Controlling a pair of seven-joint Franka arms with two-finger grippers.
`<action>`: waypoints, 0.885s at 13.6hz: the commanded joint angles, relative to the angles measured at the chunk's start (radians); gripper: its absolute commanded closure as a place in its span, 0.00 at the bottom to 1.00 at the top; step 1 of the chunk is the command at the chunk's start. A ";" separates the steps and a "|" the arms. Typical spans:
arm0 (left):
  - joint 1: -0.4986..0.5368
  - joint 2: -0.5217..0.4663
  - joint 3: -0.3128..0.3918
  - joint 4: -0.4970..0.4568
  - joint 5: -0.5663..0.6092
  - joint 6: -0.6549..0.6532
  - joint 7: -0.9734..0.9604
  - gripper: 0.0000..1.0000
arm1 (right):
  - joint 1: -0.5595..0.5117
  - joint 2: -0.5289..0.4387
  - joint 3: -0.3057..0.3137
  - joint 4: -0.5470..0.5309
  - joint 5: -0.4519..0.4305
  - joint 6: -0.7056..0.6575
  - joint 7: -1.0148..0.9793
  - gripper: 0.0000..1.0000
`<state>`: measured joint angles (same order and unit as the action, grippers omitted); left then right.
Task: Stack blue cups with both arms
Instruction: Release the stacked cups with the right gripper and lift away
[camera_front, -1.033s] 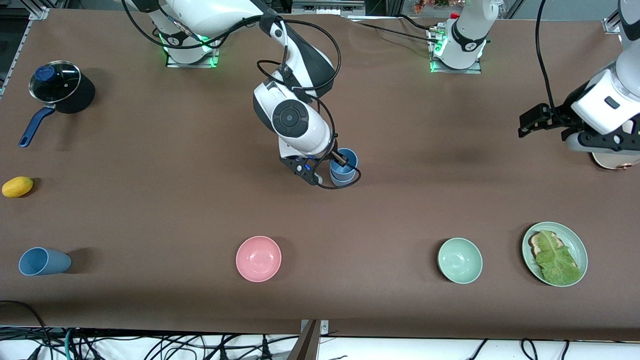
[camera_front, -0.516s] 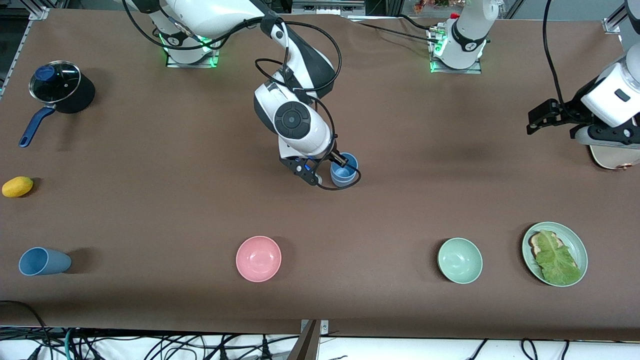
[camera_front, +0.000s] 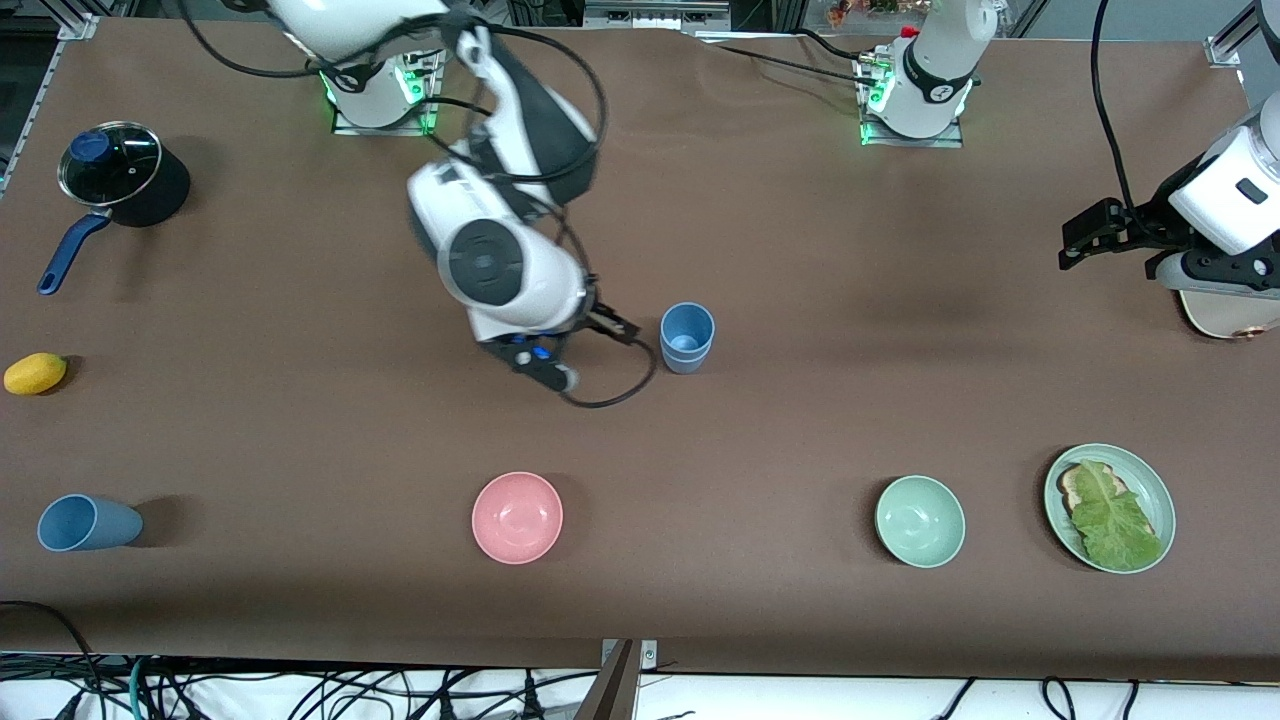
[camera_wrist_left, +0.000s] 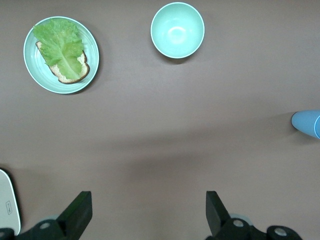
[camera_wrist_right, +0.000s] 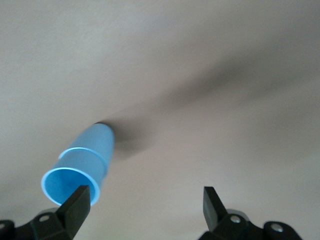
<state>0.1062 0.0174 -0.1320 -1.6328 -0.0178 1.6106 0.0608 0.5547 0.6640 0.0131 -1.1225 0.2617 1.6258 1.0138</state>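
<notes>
Brown table (camera_front: 300, 420), cables below.

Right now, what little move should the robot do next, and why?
Probably swing the right gripper toward the lone blue cup lying on its side at the right arm's end of the table. The stacked blue cups stand upright, and the open right gripper is empty beside them. The left gripper waits, open, over bare table.

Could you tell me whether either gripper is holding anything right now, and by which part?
Nothing is held. The right gripper is open beside the stacked blue cups; the left gripper is open and empty.
</notes>
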 joint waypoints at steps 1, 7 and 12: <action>-0.003 -0.027 0.008 -0.027 -0.014 0.012 0.022 0.00 | -0.012 -0.053 -0.072 -0.035 -0.013 -0.105 -0.151 0.00; -0.003 -0.027 0.008 -0.029 -0.014 0.012 0.022 0.00 | -0.042 -0.161 -0.240 -0.166 -0.033 -0.147 -0.510 0.00; -0.002 -0.022 0.005 -0.025 -0.014 0.005 0.022 0.00 | -0.294 -0.368 -0.082 -0.408 -0.254 -0.044 -0.797 0.00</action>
<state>0.1057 0.0174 -0.1320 -1.6350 -0.0178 1.6106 0.0614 0.3419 0.4248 -0.1434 -1.3860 0.0626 1.5281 0.3292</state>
